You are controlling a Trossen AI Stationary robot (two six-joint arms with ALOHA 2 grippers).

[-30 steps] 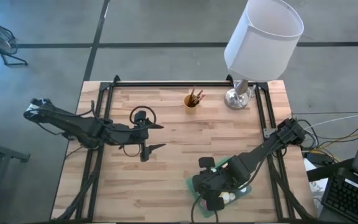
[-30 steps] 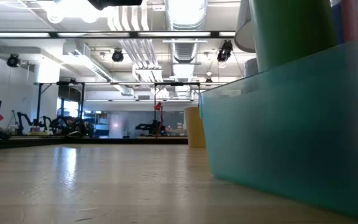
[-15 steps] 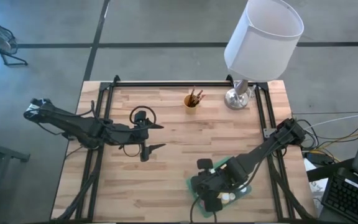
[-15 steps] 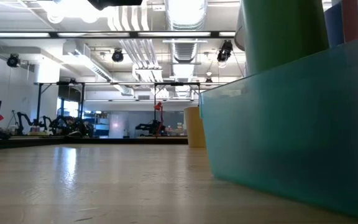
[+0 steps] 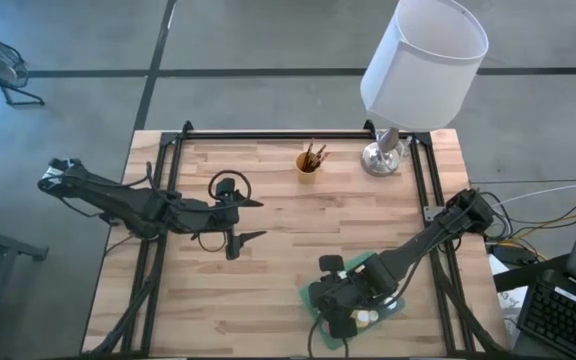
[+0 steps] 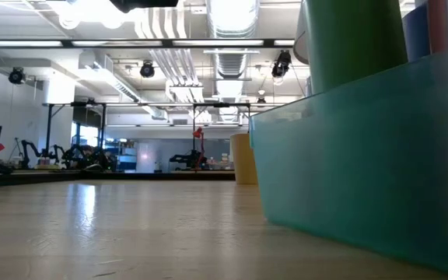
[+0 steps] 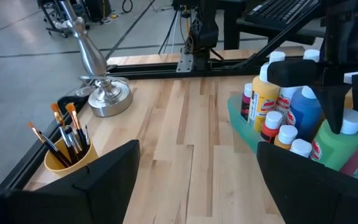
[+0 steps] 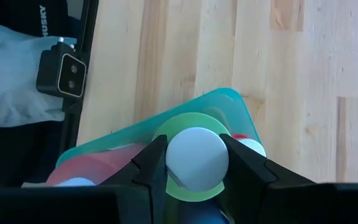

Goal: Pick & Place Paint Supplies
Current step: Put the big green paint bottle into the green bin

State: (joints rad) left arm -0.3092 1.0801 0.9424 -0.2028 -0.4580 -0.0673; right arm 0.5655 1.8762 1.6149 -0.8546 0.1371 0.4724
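Note:
A teal tray [image 5: 306,296] sits near the table's near right edge and holds several paint bottles [image 7: 267,99] in yellow, blue and red. My right gripper [image 8: 196,157] is over the tray, shut on a green bottle [image 6: 356,39] with a white cap. The bottle stands upright among the others, and the tray wall [image 6: 364,155] hides its base. My left gripper [image 5: 247,220] hangs open above the table's left middle, with nothing between its fingers. A yellow cup [image 7: 67,158] of brushes stands at the far middle. My right gripper pinches the green bottle's round white cap [image 8: 180,155] between its two fingers [image 8: 151,165], one on each side. The fingers slant steeply down from above. The bottle hangs upright below them inside the tray. I cannot tell whether its base touches the tray floor.
A lamp with a white shade [image 5: 425,60] and a silver base [image 7: 107,99] stands at the far right, beside the cup. A black rail [image 5: 298,135] frames the table. Bare wood lies between the two arms.
My right gripper has gone down with the green bottle, staying shut on its cap. The bottle has sunk lower behind the tray wall and stayed upright.

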